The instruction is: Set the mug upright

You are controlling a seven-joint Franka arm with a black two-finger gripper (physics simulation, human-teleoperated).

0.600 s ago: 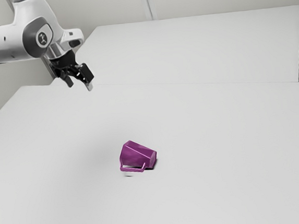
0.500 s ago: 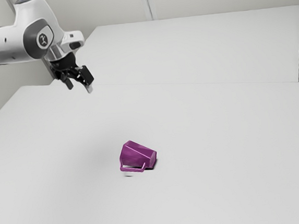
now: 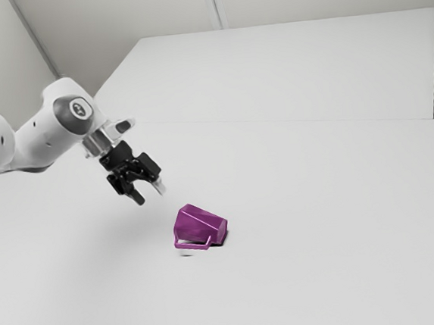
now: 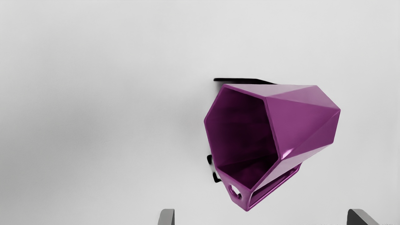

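"Where's the mug [image 3: 199, 224]?"

"On its side on the table [image 3: 322, 229], mouth [image 4: 243, 131] toward the exterior view's left."

"And the handle [image 3: 192, 247]?"

"On the side nearer the exterior camera."

"The gripper [image 3: 151, 196]?"

"Above the table, apart from the mug, toward the exterior view's left."

"Behind?"

"A flat panel [image 3: 293, 72], past the table's far edge."

The arm [image 3: 69, 118] moved down and toward the exterior view's right, which brought its fingers [image 3: 136, 195] lower and nearer the mug [image 3: 200, 225].
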